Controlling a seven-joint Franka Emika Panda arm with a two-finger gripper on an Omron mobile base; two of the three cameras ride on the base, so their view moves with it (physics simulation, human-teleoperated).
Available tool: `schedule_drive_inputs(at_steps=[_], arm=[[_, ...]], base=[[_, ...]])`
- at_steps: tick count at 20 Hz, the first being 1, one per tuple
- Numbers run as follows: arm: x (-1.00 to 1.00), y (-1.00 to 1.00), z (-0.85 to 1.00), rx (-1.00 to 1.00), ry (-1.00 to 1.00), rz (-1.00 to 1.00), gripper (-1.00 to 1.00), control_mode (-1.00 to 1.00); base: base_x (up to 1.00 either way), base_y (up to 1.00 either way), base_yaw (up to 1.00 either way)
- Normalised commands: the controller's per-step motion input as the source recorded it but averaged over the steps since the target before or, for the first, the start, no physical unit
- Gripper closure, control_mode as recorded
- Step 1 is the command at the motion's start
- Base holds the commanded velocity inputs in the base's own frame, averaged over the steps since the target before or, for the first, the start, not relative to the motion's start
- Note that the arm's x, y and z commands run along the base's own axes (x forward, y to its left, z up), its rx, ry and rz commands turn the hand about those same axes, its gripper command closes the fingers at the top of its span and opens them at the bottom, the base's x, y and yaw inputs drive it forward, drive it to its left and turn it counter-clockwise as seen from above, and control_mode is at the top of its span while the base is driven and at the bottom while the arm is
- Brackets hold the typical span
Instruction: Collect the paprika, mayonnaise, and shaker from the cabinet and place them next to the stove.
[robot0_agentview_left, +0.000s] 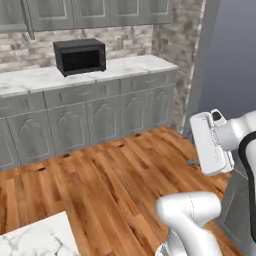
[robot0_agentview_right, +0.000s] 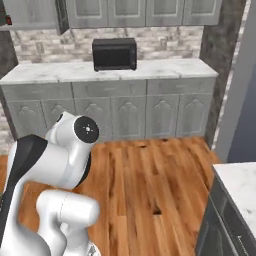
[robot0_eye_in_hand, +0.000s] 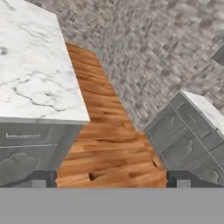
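Hand view: end effector (robot0_eye_in_hand: 111, 179) spread, empty, above wood floor (robot0_eye_in_hand: 105, 144) beside marble bench (robot0_eye_in_hand: 30, 65). Step: approach. Next: drive to the cabinet (robot0_agentview_right: 35, 12).

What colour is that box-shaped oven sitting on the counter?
Black. The oven sits on the white marble counter; the right base view shows it best.

The white arm (robot0_agentview_left: 212, 145) is folding up high over its base, and the pincer (robot0_eye_in_hand: 111, 178) is standing wide open, gripping nothing.
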Motion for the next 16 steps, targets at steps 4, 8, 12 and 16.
schedule_drive_inputs(at_steps=[4,8,12,16], arm=[[0.0,0.0,0.0,0.0,0.0,0.0,-1.0,1.0],[0.0,0.0,0.0,0.0,0.0,0.0,-1.0,1.0],[0.0,0.0,0.0,0.0,0.0,0.0,-1.0,1.0],[0.0,0.0,0.0,0.0,0.0,0.0,-1.0,1.0]], base=[[1.0,0.0,0.39],[1.0,0.0,0.38],[1.0,0.0,0.31],[1.0,0.0,0.3]])
